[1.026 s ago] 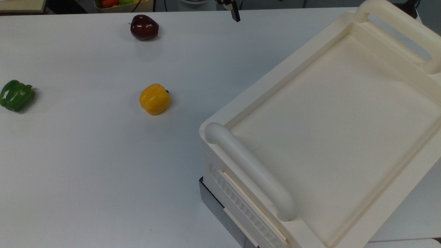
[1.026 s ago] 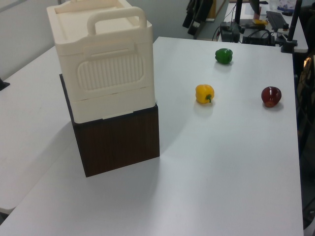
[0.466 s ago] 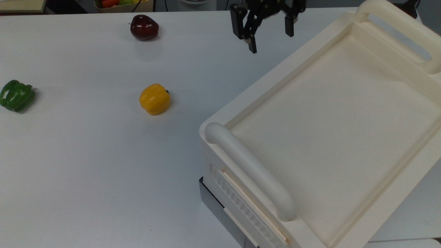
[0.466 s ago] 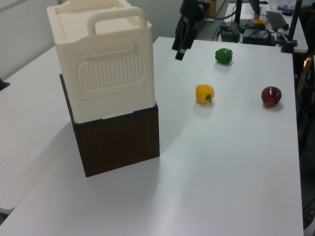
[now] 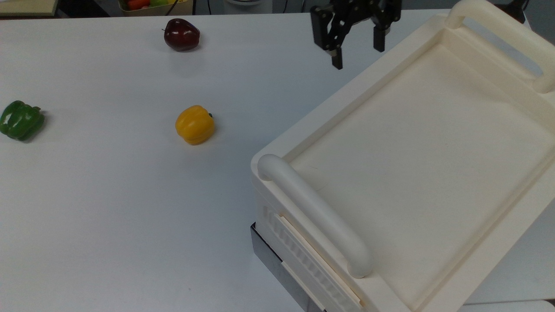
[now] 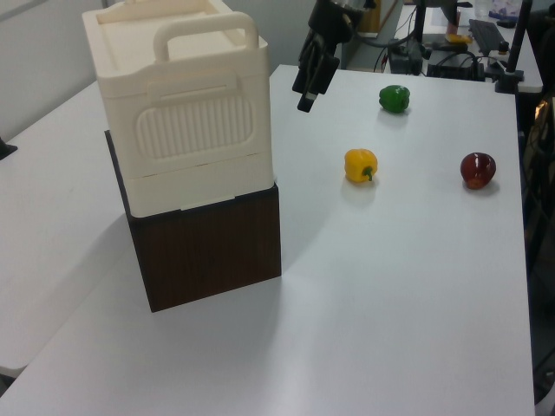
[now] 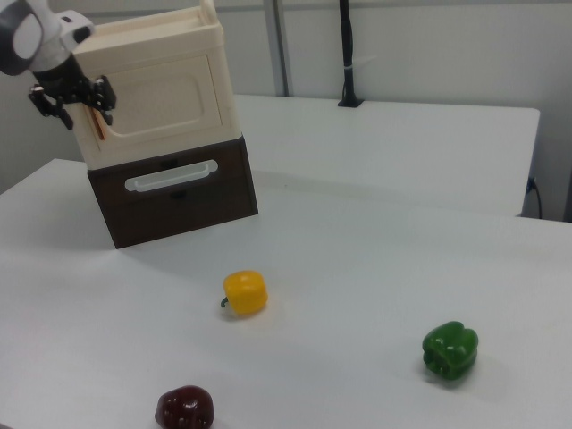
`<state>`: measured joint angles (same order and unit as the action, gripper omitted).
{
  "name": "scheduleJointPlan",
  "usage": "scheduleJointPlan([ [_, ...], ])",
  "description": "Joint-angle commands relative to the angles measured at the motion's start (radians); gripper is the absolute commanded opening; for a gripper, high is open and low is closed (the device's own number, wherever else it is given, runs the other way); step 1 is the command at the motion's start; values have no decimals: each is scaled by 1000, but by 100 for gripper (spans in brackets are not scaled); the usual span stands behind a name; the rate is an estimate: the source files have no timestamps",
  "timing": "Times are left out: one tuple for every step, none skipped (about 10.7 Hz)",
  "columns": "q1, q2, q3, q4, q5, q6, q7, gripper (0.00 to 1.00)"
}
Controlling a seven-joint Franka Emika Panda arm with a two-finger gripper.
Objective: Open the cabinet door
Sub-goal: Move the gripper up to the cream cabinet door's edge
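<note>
With jaws spread, the gripper [image 7: 73,103] hovers near the closed cabinet door [image 7: 159,104] at the right view's far left, approaching its copper handle [image 7: 96,124], which it must grasp next.

Black two-finger claw [image 5: 359,53]; white rounded wrist link [image 7: 40,36], grey joint cap.

You see a cream cabinet [image 7: 152,89] on a dark brown base [image 7: 174,201], a copper-brown handle [image 7: 96,122], a black hand [image 5: 356,54], a white tabletop [image 5: 108,195], yellow pepper [image 5: 194,125], green pepper [image 5: 20,120], dark red apple [image 5: 181,34].
</note>
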<state>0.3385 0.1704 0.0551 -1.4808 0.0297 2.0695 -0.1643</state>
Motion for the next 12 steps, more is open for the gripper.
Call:
scheduleJointPlan([
  [8,30,29,16,-54,29,49,59],
  [8,47,34,14,-68,72,57,58],
  [8,58,34,14,-94,98,68,58],
  [8,60,34,14,-112,109,69,58],
  [8,61,34,14,-114,119,68,58],
  [8,70,34,13,-116,135,69,58],
  [8,81,34,13,-116,156,78,58],
  [10,86,34,13,-117,170,85,54],
  [17,90,34,13,-126,172,83,44],
  [20,92,34,16,-134,176,83,40],
  [20,92,32,17,-134,181,83,38],
  [22,90,32,17,-134,181,83,32],
])
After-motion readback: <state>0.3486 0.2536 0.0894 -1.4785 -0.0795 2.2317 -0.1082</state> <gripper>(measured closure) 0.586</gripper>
